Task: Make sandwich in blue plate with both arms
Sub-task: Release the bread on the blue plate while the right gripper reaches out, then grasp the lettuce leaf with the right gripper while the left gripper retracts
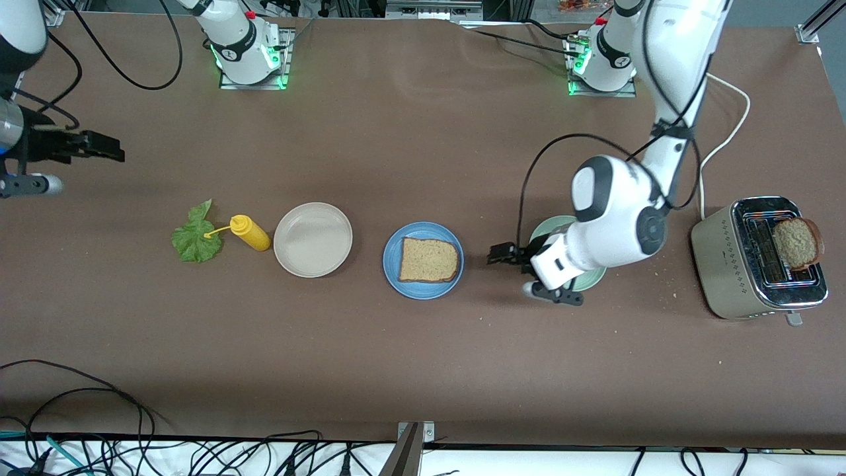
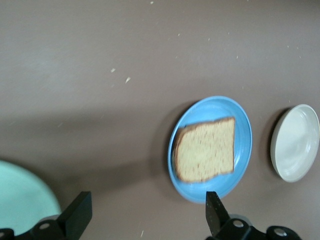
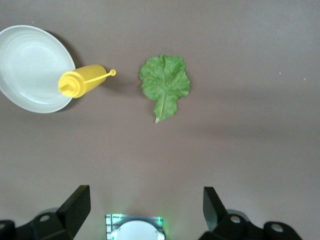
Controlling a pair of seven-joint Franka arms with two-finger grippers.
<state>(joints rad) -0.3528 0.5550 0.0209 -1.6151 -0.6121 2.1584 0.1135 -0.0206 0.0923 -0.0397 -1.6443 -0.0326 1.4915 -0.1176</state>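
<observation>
One slice of brown bread [image 1: 428,260] lies flat on the blue plate [image 1: 392,259]. My left gripper [image 1: 505,254] hangs open and empty over the table between that plate and a pale green plate [image 1: 548,228]. The left wrist view shows the same bread [image 2: 205,150] on the blue plate [image 2: 243,135], just ahead of the left gripper [image 2: 147,210]. A second slice [image 1: 798,242] stands in the toaster [image 1: 727,264]. The lettuce leaf [image 1: 196,235] lies on the table toward the right arm's end. My right gripper [image 1: 109,149] is moving there, open; the right wrist view shows it [image 3: 146,205] well clear of the lettuce [image 3: 165,82].
A yellow mustard bottle [image 1: 250,232] lies on its side between the lettuce and a beige plate [image 1: 312,239]. The left arm covers most of the pale green plate. The toaster's white cord [image 1: 727,125] runs toward the left arm's base. Crumbs lie near the toaster.
</observation>
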